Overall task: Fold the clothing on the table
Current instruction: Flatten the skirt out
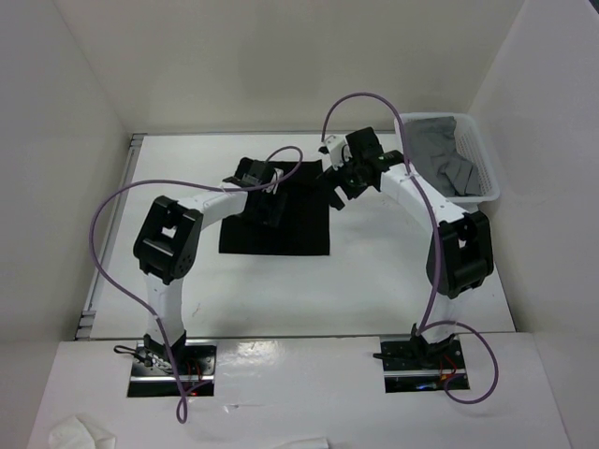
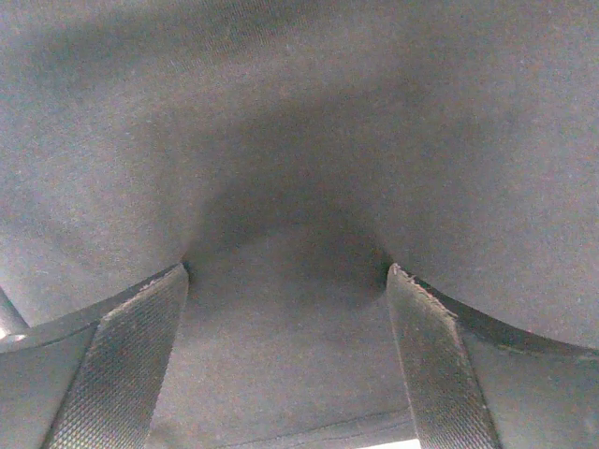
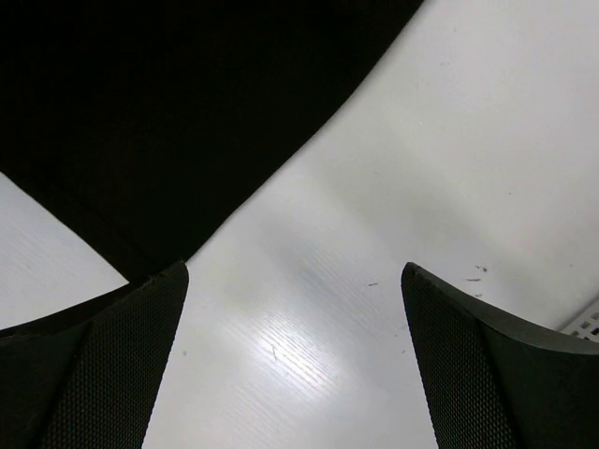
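Observation:
A black piece of clothing (image 1: 299, 229) lies flat as a rectangle on the white table (image 1: 374, 281), left of centre. My left gripper (image 1: 271, 204) is down on its middle. In the left wrist view the dark cloth (image 2: 299, 140) fills the frame and my left gripper (image 2: 287, 281) stands open, its tips pressed into the fabric, which dips between them. My right gripper (image 1: 335, 195) hovers at the garment's upper right corner. The right wrist view shows that gripper (image 3: 295, 271) open over bare table (image 3: 421, 140), with the clothing's edge (image 3: 168, 112) up and to the left.
A white plastic basket (image 1: 489, 193) with grey clothes (image 1: 440, 154) in it stands at the back right, close behind the right arm. White walls close in the table on three sides. Purple cables loop over both arms.

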### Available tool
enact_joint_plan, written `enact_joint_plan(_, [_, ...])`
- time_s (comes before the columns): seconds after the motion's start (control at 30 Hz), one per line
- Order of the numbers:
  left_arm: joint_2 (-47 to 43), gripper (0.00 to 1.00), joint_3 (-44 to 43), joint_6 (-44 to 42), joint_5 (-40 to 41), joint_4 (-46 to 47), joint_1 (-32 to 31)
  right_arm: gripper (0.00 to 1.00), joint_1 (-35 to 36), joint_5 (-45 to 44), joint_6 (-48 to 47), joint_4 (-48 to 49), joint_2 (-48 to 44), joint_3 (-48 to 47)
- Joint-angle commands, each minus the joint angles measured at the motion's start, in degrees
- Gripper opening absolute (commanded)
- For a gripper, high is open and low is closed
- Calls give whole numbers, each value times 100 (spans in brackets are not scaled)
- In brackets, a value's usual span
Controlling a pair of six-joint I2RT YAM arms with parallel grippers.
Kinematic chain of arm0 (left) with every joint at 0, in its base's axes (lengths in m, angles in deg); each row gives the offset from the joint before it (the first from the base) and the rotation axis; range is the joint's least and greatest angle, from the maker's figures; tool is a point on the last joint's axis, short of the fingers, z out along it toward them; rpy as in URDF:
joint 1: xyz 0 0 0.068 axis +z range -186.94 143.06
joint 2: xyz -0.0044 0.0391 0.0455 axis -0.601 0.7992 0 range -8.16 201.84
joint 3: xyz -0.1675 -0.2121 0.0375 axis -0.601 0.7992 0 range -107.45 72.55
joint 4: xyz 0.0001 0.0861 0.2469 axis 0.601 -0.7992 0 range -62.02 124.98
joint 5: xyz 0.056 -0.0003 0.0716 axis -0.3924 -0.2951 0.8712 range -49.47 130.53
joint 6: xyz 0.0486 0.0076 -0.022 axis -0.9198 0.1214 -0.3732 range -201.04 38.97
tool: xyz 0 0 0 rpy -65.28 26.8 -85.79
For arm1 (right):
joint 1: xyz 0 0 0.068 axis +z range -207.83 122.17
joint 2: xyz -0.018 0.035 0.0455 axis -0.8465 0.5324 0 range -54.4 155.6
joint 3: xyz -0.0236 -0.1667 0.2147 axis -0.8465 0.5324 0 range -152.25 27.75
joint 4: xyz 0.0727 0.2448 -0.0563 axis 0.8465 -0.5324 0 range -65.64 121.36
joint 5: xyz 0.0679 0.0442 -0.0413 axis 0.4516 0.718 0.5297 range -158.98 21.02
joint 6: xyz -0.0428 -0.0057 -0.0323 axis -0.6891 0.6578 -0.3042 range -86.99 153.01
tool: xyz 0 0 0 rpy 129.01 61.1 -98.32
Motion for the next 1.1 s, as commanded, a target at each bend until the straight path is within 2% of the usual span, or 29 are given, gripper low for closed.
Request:
enact_joint_plan(0.0, [-150,90,640,48,-424,-543,-10,99,-20,-99,-52,41,-411,13])
enact_joint_plan(0.1, [-229,85,1018,-39,-547,-543,-10,99,-20,-99,-52,41,-411,13])
enact_joint_plan(0.37, [-405,85,1142,-215,-960,-666,-63,99,-20,-205,-52,-12,-586,65])
enact_joint_plan(0.53, [-1090,98,967,-278,-1400,-841,-116,99,-20,-266,-105,-12,-700,171])
enact_joint_plan(0.7, [-1494,100,185,-400,-1400,-1246,-45,99,-20,-118,-52,41,-578,40])
enact_joint_plan(0.9, [-1574,100,-799,-909,-1795,-1448,464,99,-20,155,1,41,-86,-426])
enact_joint_plan(1.03, [-1164,100,-1072,-1042,-1821,-1247,1331,99,-20,208,237,155,475,-935])
enact_joint_plan(1.07, [-1005,100,-1134,-1042,-1961,-1185,1491,96,-20,295,290,155,825,-1250])
